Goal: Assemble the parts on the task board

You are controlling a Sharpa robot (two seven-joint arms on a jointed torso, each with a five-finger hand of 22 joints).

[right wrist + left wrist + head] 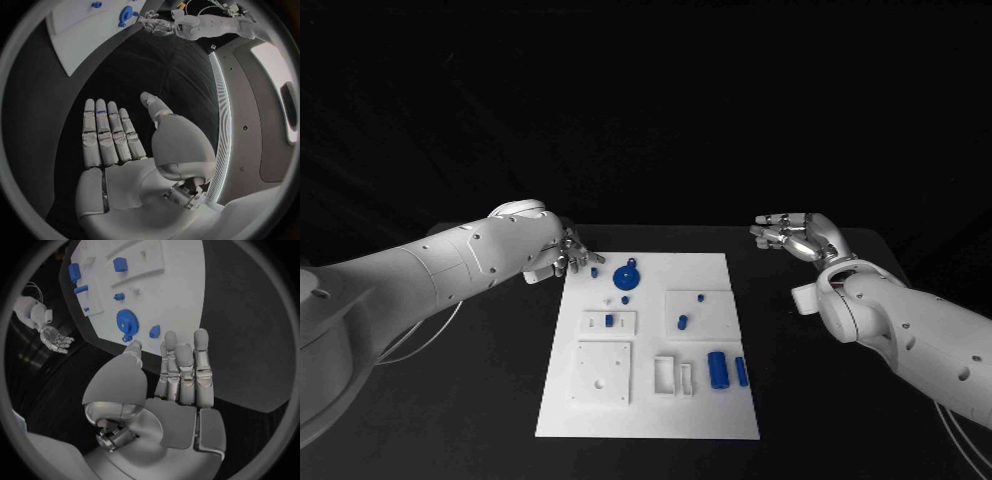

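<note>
I see the black surface [473,400] carrying the white task board [653,345] in its middle. Most of the work looks undone to me: the blue gear [627,276] lies loose at the board's far end, and two blue cylinders [718,368] lie on the near half beside the white fixtures, with smaller blue pieces scattered between. My left robot hand [567,252] hovers at the board's far left corner, near the gear, fingers extended and holding nothing. My right robot hand [788,233] sits off the board to the far right, open and empty.
</note>
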